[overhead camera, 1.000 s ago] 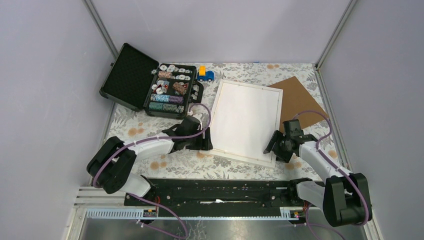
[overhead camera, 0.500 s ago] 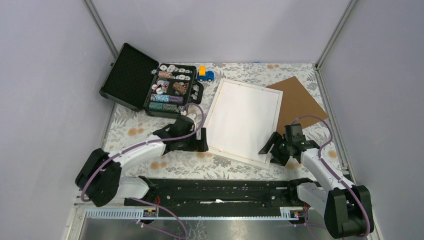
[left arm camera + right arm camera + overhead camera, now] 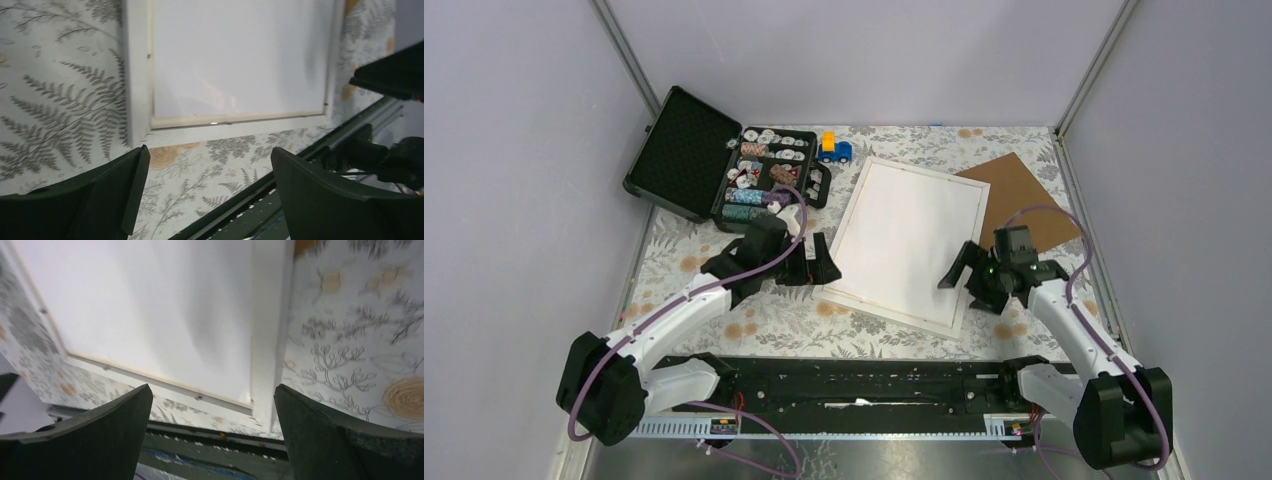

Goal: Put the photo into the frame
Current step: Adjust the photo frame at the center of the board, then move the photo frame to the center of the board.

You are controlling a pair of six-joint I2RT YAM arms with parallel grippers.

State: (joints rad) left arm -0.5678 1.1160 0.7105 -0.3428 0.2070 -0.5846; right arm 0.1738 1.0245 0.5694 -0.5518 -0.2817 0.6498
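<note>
The thin white frame [image 3: 135,75] lies flat around a plain white sheet [image 3: 914,240]; left fingers [image 3: 100,195] and right fingers [image 3: 325,435] gape empty.

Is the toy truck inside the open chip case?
No, the truck stands outside the case, beside its far right corner.

The frame [image 3: 136,75] is white, its inner panel white too, edged by a thin tan line. Under it the table [image 3: 774,320] carries grey ferns and orange blossoms on white. Off the frame's far right corner lies a plain brown board [image 3: 1024,200]. To the frame's left are a black case [image 3: 686,150] of multicoloured chips [image 3: 759,190] and a blue-and-yellow toy truck [image 3: 833,149].
</note>
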